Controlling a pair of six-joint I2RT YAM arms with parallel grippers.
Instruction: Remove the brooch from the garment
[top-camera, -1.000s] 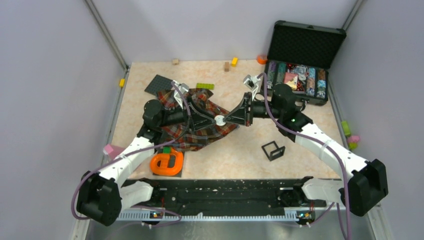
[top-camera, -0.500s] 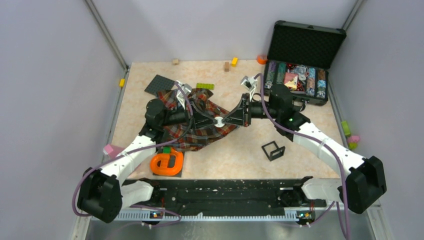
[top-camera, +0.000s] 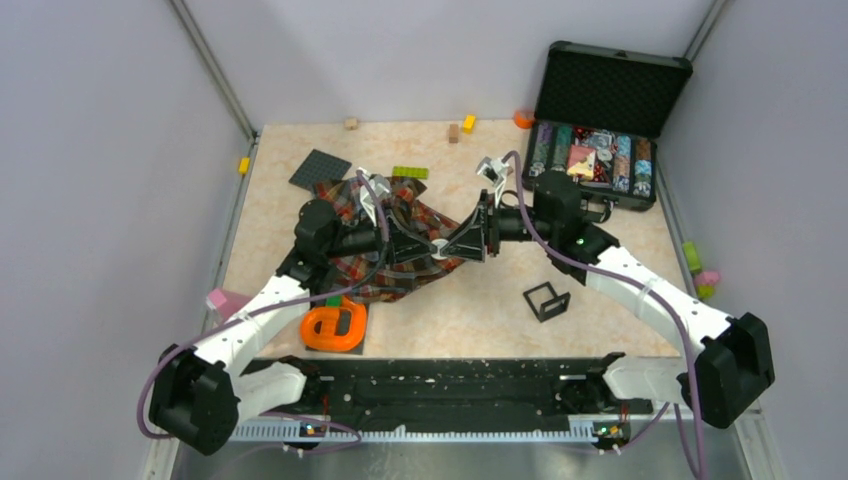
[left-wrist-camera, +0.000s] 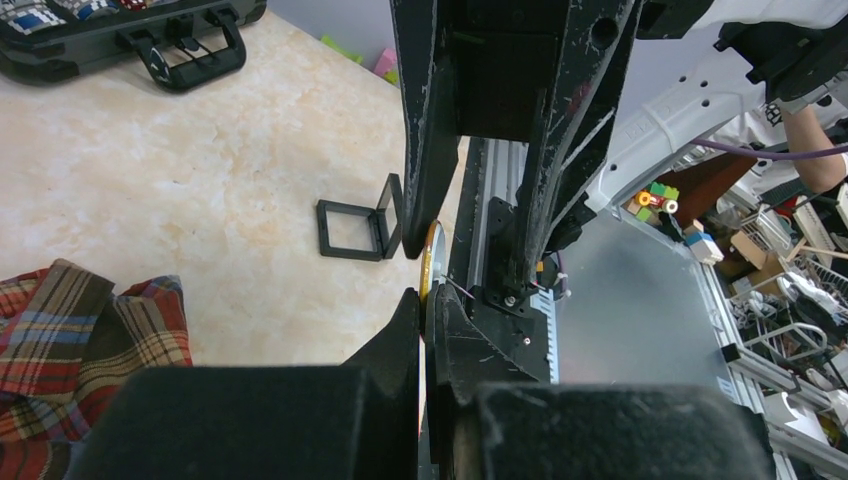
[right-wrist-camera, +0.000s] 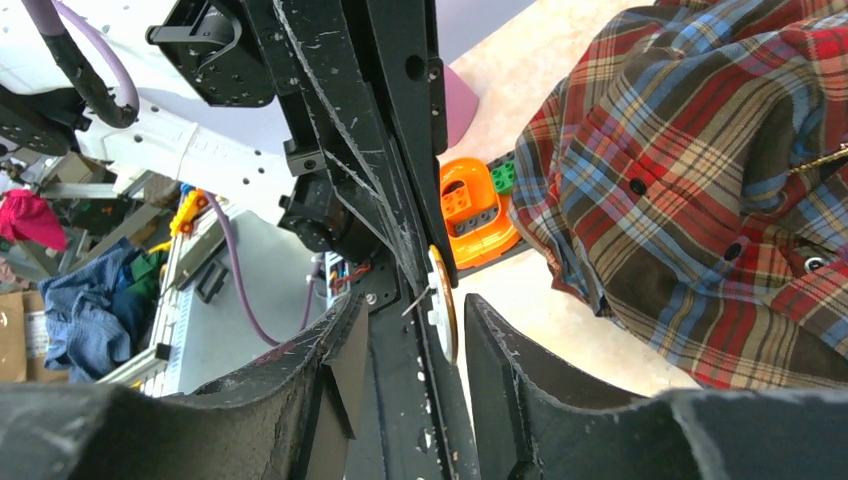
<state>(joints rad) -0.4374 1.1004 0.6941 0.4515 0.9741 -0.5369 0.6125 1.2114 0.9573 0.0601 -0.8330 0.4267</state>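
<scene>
brooch (left-wrist-camera: 431, 262) edge-on, face hidden, garment (left-wrist-camera: 80, 340) cropped at frame edge, L wrist view

White arm links (top-camera: 650, 295), black joints (top-camera: 735, 370), purple cables (top-camera: 147, 395)

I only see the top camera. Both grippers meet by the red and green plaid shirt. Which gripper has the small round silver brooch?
Observer: The left wrist view shows the left gripper shut on the edge of the small round silver brooch.
Operator: And the other one?
Observer: The right gripper is open; its fingers stand apart on either side of the disc.
Operator: Is it free of the cloth?
Observer: Yes. In the right wrist view the red and green plaid shirt lies apart from the brooch, not touching it.
</scene>
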